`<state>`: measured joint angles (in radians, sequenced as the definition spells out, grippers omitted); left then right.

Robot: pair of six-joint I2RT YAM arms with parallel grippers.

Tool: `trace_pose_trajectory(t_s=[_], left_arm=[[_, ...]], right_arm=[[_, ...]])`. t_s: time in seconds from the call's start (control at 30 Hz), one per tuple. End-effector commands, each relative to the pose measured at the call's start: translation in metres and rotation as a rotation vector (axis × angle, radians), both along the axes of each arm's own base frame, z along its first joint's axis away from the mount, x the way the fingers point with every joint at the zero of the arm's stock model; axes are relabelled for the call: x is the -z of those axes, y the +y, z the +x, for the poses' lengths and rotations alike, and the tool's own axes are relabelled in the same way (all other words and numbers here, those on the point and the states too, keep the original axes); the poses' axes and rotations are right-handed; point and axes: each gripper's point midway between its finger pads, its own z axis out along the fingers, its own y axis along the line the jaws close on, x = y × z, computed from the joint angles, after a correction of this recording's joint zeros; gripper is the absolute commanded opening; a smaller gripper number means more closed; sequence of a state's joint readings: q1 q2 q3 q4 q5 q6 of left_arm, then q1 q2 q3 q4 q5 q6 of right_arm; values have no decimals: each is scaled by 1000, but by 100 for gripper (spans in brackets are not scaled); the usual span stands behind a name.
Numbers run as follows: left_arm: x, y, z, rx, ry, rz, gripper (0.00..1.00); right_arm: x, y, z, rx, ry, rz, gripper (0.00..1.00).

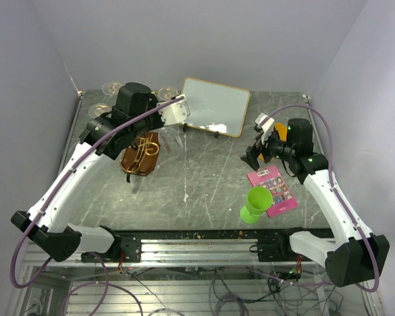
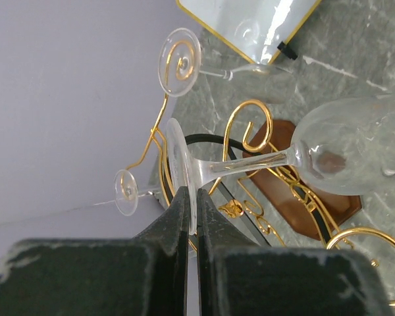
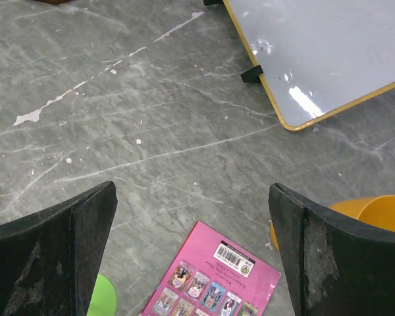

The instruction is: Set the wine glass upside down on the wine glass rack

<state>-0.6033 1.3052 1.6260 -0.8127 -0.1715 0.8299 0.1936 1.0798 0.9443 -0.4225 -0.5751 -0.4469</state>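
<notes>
My left gripper is shut on the round foot of a clear wine glass. The glass lies sideways, its stem running right to the bowl. It hangs above the wine glass rack, a gold wire stand with scrolled arms on a brown wooden base. Three other clear glass feet show at the rack's arms. In the top view the left gripper is over the rack at the back left. My right gripper is open with nothing in it, over the right side of the table.
A gold-framed white board stands at the back centre. A pink booklet and a green cup lie at front right, below the right gripper. An orange cup sits beside it. Walls close in the table on three sides.
</notes>
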Motion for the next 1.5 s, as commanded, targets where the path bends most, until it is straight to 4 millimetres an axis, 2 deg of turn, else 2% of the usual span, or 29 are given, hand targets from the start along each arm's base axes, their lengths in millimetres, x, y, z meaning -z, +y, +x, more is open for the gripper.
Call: trace_pose_trajectory(t_s=[0.0,0.73,1.1,1.47], left_arm=[[1,5,5,-10,-35,73,7],[36,18,29,-97,-23,256,7],[38,10,48,-160,-58,226,7],[39,2,52,-152,-74,208,7]], right_arm=[[0,0,2,-6,-23,10,99],[2,-4,-1,2,-32,5,99],[1,-6,0,9,-40,3,99],[0,-6,0,12,-44,4,99]])
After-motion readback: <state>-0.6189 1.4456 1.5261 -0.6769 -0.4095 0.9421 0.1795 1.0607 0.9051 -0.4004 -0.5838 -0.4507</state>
